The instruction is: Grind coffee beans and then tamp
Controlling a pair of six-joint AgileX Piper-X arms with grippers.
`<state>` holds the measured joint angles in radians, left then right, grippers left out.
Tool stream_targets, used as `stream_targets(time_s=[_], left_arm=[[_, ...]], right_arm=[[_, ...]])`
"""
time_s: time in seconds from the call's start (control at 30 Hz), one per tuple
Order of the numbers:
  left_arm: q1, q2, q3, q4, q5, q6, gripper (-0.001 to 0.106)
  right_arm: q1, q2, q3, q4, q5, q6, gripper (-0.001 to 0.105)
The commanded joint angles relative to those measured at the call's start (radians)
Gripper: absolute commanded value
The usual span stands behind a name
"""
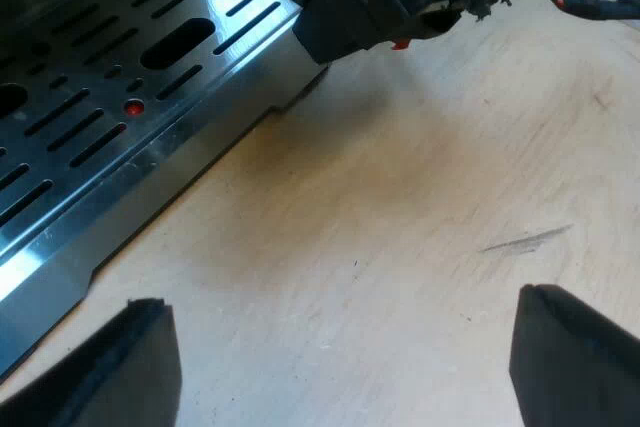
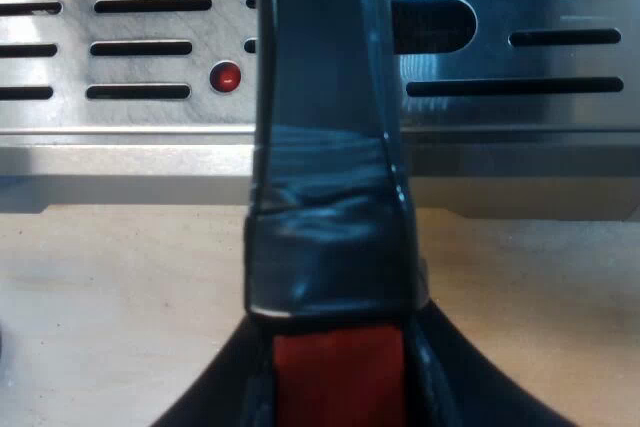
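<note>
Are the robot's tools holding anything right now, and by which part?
Yes. The right tool grips the holder's dark handle at its red end. The left tool is open, holding nothing.

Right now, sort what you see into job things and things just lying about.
Job: holder's handle, held by right gripper; machine's drip tray; left gripper, open.
Not the job: wooden table, dark scuff on it.
</note>
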<state>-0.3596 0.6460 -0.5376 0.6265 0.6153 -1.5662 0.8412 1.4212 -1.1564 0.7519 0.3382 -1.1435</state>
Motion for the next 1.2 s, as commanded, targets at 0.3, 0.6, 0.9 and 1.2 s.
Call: stream_targets(time_s=[0.3, 0.6, 0.9, 1.2], left_arm=[[-0.004, -0.005, -0.007, -0.002, -0.012, 0.008, 0.07], [-0.004, -0.005, -0.007, -0.051, -0.064, 0.031, 0.07], [-0.004, -0.005, -0.007, -0.079, -0.064, 0.031, 0.07], [-0.004, -0.005, -0.007, -0.079, -0.064, 0.029, 0.07]], right_arm=[[0.002, -0.008, -0.005, 0.07, 0.001, -0.003, 0.0], [0.06, -0.019, -0.005, 0.097, 0.001, 0.007, 0.0], [0.071, -0.037, -0.005, 0.104, 0.001, 0.043, 0.0], [0.071, -0.061, -0.005, 0.157, 0.001, 0.043, 0.0]])
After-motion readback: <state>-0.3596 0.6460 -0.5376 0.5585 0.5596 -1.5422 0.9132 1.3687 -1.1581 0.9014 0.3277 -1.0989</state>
